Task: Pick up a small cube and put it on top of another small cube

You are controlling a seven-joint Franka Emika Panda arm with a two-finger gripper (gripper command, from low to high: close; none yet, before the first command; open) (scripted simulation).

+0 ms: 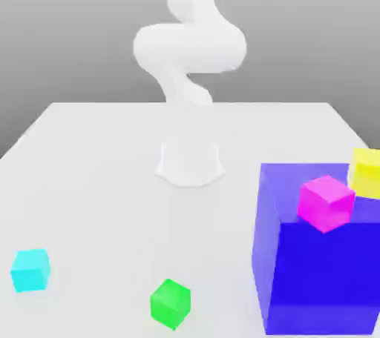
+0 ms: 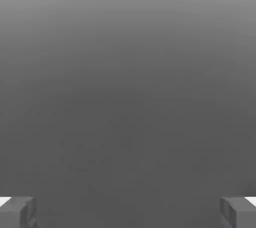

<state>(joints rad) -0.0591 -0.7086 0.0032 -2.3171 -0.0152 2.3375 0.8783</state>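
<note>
While no cube is yet held, the exterior view shows a white arm (image 1: 189,55) rising from a white table (image 1: 96,151). A small cyan cube (image 1: 30,270) and a small green cube (image 1: 170,303) sit apart near the front, toward the exterior view's left. A magenta cube (image 1: 326,202) and a yellow cube (image 1: 367,173) rest on a large blue block (image 1: 315,277). From the hand view, the gripper (image 2: 128,212) has its two fingertips (image 2: 17,212) spread wide, facing plain grey. The task appears to be at its start; next, the arm likely must descend over one small cube.
</note>
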